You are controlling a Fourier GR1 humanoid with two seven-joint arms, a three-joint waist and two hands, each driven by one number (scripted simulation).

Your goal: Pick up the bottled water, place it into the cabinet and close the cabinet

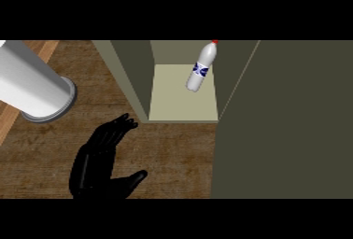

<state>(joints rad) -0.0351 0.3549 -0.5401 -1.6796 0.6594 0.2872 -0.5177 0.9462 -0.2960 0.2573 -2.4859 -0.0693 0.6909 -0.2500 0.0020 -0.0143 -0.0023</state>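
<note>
Sitting inside cabinet [183, 100]: bottled water [204, 57], blue label [200, 70] unreadable | left hand [96, 163]: fingers slightly curved, together, thumb apart, above counter [169, 149]

bottled water [201, 66], red cap, blue label, tilted inside open cabinet [131, 74]

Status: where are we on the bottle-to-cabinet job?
Done: the bottled water sits inside the cabinet, with no hand on it. In hand: nothing; the left hand is open over the counter, in front of the cabinet. Left: closing; the door appears open at right.
</note>
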